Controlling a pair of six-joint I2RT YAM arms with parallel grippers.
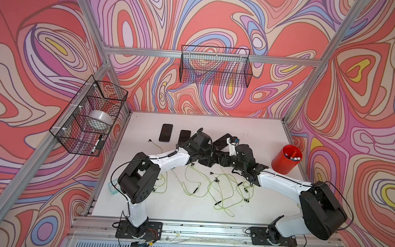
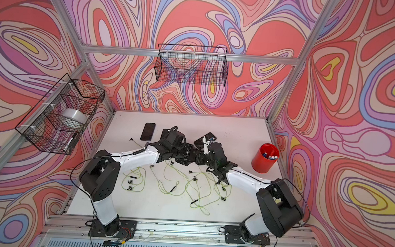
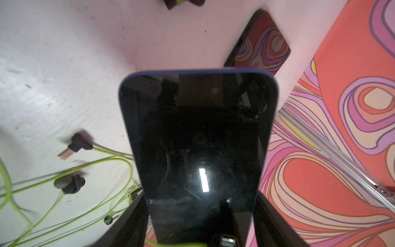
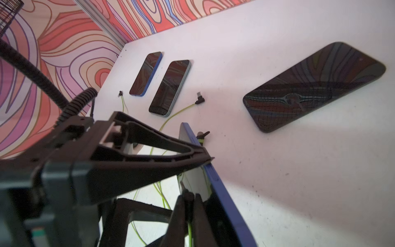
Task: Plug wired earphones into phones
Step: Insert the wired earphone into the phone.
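My left gripper (image 3: 201, 198) is shut across the width of a blue-edged phone (image 3: 198, 128), holding it tilted above the table. The blue rim of that same phone (image 4: 213, 177) also runs through the right wrist view. My right gripper (image 4: 190, 195) is shut on a dark earphone plug (image 4: 185, 193) close to the held phone's screen, with the yellow-green cord (image 4: 189, 231) trailing between its fingers. I cannot tell whether the plug touches the phone. Three more phones (image 4: 146, 73) (image 4: 170, 87) (image 4: 314, 85) lie flat on the table. The remaining earphones (image 1: 211, 186) are tangled in front of the arms.
A red cup (image 1: 286, 159) of markers stands at the table's right side. A loose plug (image 1: 149, 140) lies left of the phones. A mint-green clock (image 1: 114, 187) peeks out under the left arm. Wire baskets (image 1: 91, 113) (image 1: 215, 66) hang on the frame.
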